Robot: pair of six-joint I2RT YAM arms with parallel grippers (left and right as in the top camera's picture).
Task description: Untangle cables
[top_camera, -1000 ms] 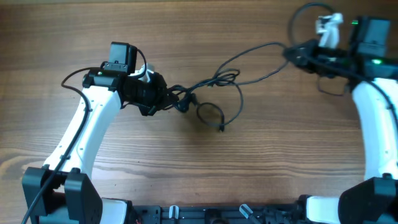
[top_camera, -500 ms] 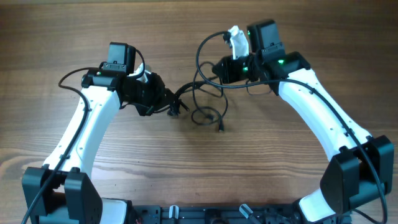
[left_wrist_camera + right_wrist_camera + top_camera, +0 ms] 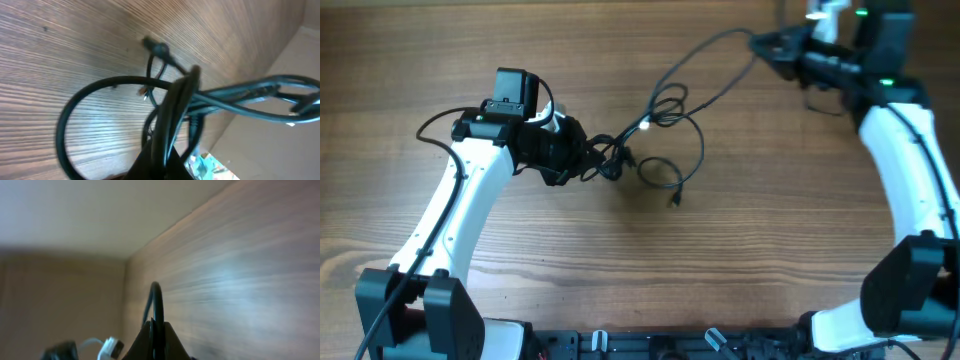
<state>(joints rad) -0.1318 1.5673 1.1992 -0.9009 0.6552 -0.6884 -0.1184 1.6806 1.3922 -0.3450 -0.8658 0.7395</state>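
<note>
Two end effectors (image 3: 590,160) (image 3: 758,43) — cables (image 3: 666,108) in both

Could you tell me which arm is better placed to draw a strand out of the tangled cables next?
Right, probably. The right arm has its jaws shut on a cable running out of the knot; the left arm clamps the bunched loops as an anchor.

Black cables (image 3: 665,108), brown streaky wood-grain counter (image 3: 620,270), white left arm (image 3: 450,220) and right arm (image 3: 910,170) with black joints, small green light (image 3: 885,83)
</note>
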